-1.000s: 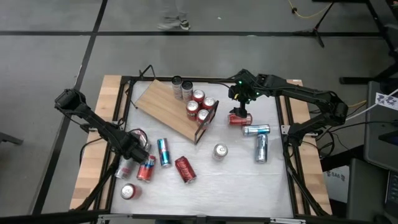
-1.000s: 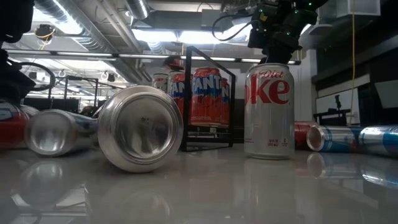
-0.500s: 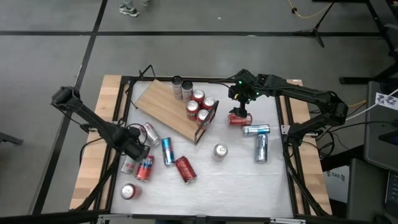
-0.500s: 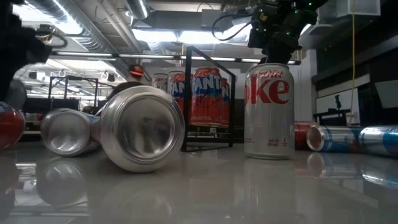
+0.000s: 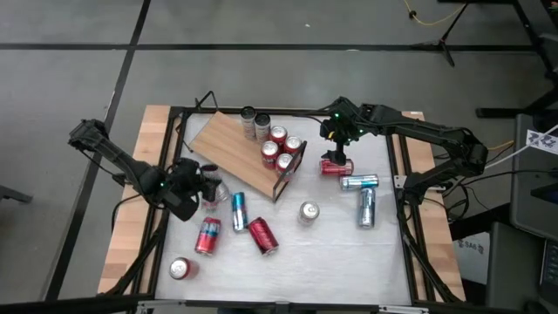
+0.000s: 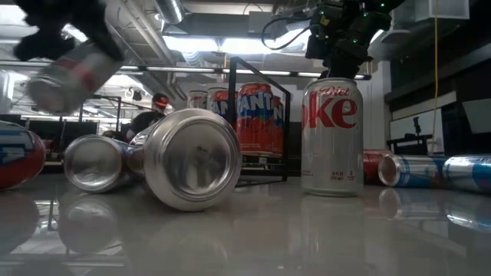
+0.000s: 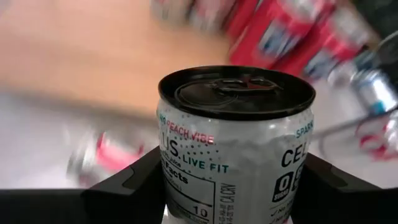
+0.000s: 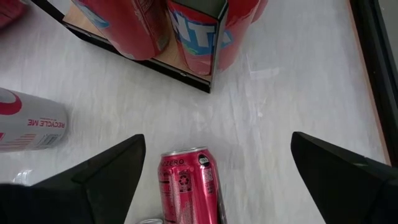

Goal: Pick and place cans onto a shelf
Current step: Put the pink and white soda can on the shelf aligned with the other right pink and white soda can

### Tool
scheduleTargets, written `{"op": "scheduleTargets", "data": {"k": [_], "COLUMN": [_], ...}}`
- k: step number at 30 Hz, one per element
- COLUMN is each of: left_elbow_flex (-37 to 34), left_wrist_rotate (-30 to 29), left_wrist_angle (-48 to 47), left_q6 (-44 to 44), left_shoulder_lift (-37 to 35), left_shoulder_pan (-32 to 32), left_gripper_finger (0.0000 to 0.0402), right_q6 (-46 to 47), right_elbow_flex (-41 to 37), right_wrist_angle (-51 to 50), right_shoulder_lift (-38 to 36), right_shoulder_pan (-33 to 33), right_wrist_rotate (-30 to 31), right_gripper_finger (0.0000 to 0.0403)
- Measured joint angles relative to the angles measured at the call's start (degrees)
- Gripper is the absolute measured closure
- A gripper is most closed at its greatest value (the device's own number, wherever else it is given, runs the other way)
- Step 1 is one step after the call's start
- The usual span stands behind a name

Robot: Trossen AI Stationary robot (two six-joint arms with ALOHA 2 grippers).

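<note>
My left gripper (image 5: 200, 188) is near the table's left side, just off the shelf's near-left edge, shut on a white-and-silver can (image 7: 236, 143) with a dark top. The low view shows this can (image 6: 73, 73) blurred and high above the table. The shelf (image 5: 228, 146), a light-brown board, carries several red and silver cans (image 5: 277, 144) standing at its black-framed end. My right gripper (image 5: 336, 144) hangs open over a red can (image 8: 189, 186) that lies on its side on the table to the right of the shelf. My left gripper pinches the can's round wall (image 7: 163, 163) between its two fingers (image 7: 127, 183), one on each side, a little below the top rim. The can is lifted clear of the table and tilted.
More cans lie on the white table: a blue one (image 5: 237, 212), red ones (image 5: 261, 235) (image 5: 207, 235) (image 5: 180, 268), and silver-blue ones (image 5: 359, 182) (image 5: 366, 208). A Diet Coke can (image 5: 309, 212) stands upright. A black frame rims the table (image 5: 288, 262).
My left gripper has risen from the table with the white can, gone a little toward the far edge and the shelf, and turned at the wrist. The can is now lifted clear. The lying cans nearby have shifted slightly.
</note>
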Motion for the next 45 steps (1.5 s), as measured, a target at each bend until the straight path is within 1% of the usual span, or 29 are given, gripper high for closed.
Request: {"op": "scheduleTargets", "data": {"k": [3,6,12,16,20,26,28,31,35,38,41,45], "left_elbow_flex": [0.0,0.0,0.0,0.0,0.0,0.0,0.02,0.02,0.02,0.02,0.02,0.02], "left_wrist_rotate": [-5.89,-8.21,-9.19,-8.25,-3.35,7.99,10.73,14.17,18.47,21.51,24.07,25.79], "left_wrist_angle": [2.54,6.82,17.58,25.41,33.89,46.0,49.38,53.84,61.13,68.43,76.07,84.69], "left_q6": [5.3,12.62,30.84,41.63,51.69,64.62,67.62,72.12,76.76,80.96,84.34,85.79], "left_shoulder_lift": [0.09,0.13,0.13,0.13,0.13,0.2,0.83,2.75,7.13,11.79,16.96,24.32], "left_shoulder_pan": [0.75,1.79,3.73,5.13,6.89,10.12,11.21,12.78,14.27,14.54,14.3,13.37], "left_gripper_finger": [0.0168,0.0168,0.0167,0.0167,0.0167,0.0167,0.0167,0.0167,0.0167,0.0167,0.0167,0.0167], "right_q6": [0.0,0.0,0.0,-0.66,-4.53,-6.0,-6.01,-5.99,-5.94,-5.89,-5.86,-5.83], "right_elbow_flex": [0.01,-0.01,-0.01,0.01,0.81,3.39,4.17,4.53,4.54,4.54,4.54,4.54], "right_wrist_angle": [0.0,0.02,0.47,1.31,1.07,0.96,1.43,3.63,4.5,4.48,4.7,4.66], "right_shoulder_lift": [0.0,-0.01,-0.02,0.0,-0.02,-0.02,-0.03,-0.04,-0.04,-0.12,-0.22,-0.22], "right_shoulder_pan": [-0.01,0.0,0.0,0.01,0.01,0.01,0.01,0.05,0.07,0.09,1.17,4.63], "right_wrist_rotate": [0.0,-0.01,0.0,-0.02,-0.02,-0.59,-2.95,-9.51,-18.7,-22.67,-22.92,-20.5], "right_gripper_finger": [0.0013,0.0013,0.0013,0.0013,0.0013,0.0013,0.0013,0.0013,0.0013,0.0013,0.0013,0.0013]}}
